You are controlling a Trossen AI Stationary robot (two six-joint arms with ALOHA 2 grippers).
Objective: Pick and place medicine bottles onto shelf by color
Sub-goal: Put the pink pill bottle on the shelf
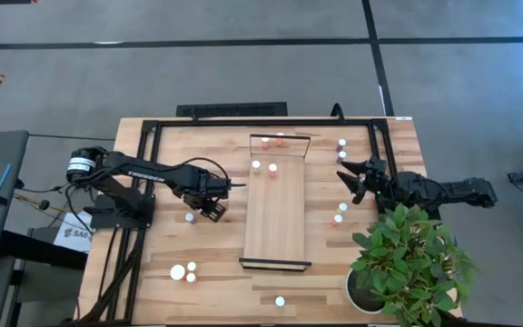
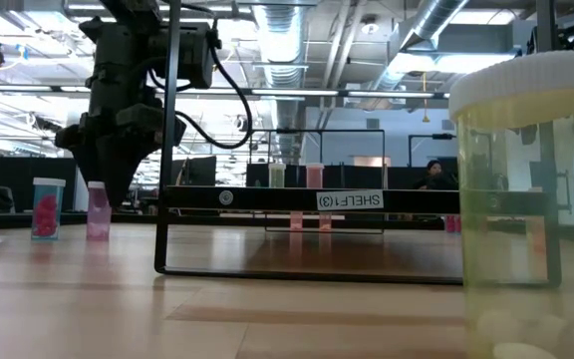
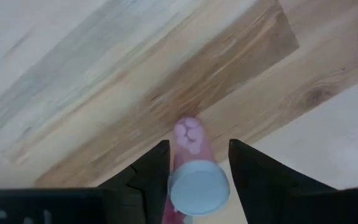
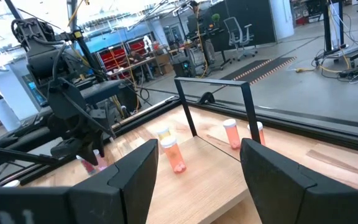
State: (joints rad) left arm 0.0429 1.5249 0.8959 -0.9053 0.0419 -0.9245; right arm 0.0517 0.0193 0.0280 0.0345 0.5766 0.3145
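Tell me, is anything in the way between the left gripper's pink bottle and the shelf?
Nothing visible. The left gripper straddles a pink bottle on the table just left of the shelf, and the strip of table between them looks bare.

Bright, even overhead light; soft shadows, and the nearest bottle [image 2: 526, 199] looms blurred.

Shelf [image 1: 275, 218] mid-table, two bottles [image 1: 272, 169] on it, arms either side, plant [image 1: 411, 259]
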